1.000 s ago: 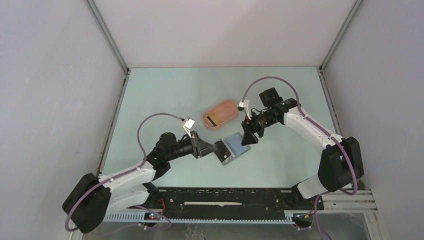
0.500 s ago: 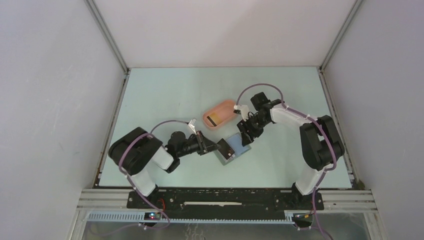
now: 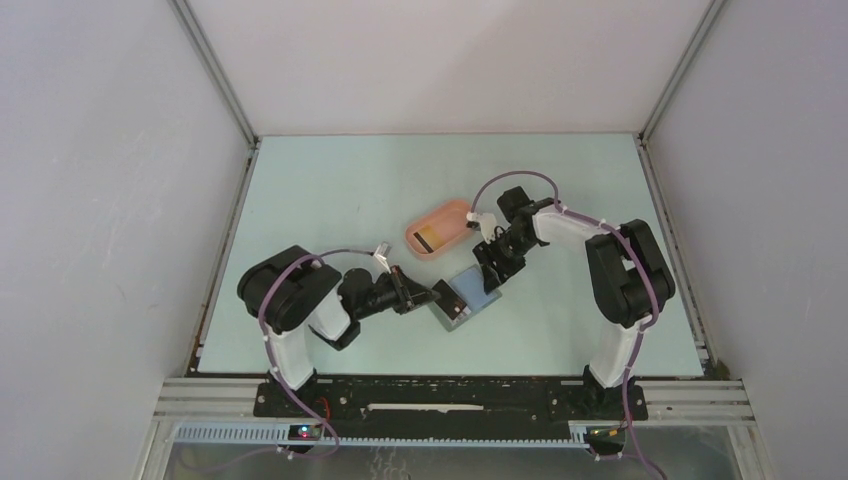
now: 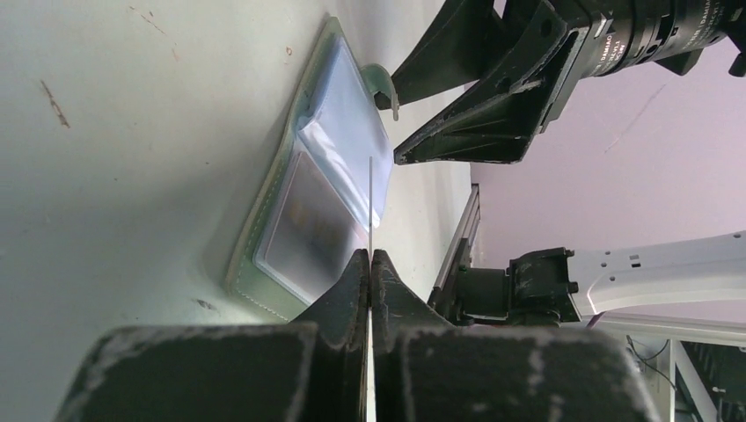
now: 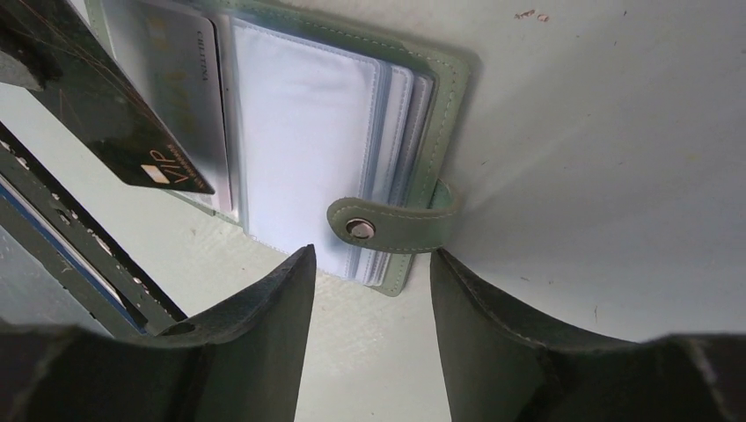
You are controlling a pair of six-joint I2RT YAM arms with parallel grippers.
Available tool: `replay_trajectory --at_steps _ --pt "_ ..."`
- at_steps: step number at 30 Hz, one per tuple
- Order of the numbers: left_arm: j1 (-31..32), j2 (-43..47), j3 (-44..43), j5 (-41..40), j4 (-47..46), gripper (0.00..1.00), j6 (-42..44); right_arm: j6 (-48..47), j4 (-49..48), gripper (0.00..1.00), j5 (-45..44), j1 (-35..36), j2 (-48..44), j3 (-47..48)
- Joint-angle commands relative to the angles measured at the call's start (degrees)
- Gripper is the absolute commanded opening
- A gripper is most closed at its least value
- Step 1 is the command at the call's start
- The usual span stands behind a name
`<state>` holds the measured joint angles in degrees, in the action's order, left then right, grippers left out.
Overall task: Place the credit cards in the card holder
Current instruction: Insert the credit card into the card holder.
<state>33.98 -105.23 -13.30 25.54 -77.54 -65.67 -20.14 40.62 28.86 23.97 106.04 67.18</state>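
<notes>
The card holder (image 3: 474, 292) lies open on the table, grey-green with clear sleeves (image 5: 303, 132) and a snap tab (image 5: 387, 227). A pale card (image 5: 180, 70) sits under a sleeve on its left page. My left gripper (image 3: 437, 296) is shut on a black credit card (image 5: 132, 132) marked VIP, held edge-on (image 4: 371, 202) over the holder (image 4: 325, 202). My right gripper (image 5: 371, 255) is open, its fingers (image 5: 264, 325) on either side of the tab end, just off the holder's edge. Another card (image 3: 426, 241) lies in the pink tray (image 3: 452, 213).
The pink oblong tray stands just behind the holder. The right gripper's fingers (image 4: 493, 88) fill the far side of the left wrist view. Side walls enclose the table on the left, right and back.
My right gripper has come down and left to the holder's tab edge, its jaws narrowing a little. Both arms changed posture. The left gripper still holds the black card over the holder.
</notes>
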Motion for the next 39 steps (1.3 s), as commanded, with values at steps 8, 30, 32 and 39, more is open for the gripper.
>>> replay_trajectory --at_steps 8,30,32,39 --pt "3.67 -4.48 -2.7 -4.38 -3.65 0.0 -3.78 1.32 -0.46 0.51 -0.11 0.05 1.97 1.74" --pt "4.51 -5.57 0.3 -8.35 -9.21 0.0 -8.83 1.43 0.02 0.49 0.19 0.29 2.42 2.05" --pt "4.52 -6.21 0.06 -8.74 -9.21 0.0 -9.11 1.42 0.04 0.49 0.21 0.29 2.34 2.07" --pt "4.45 -7.49 -0.13 -9.66 -9.21 0.0 -9.35 1.42 0.03 0.48 0.26 0.29 2.25 1.99"
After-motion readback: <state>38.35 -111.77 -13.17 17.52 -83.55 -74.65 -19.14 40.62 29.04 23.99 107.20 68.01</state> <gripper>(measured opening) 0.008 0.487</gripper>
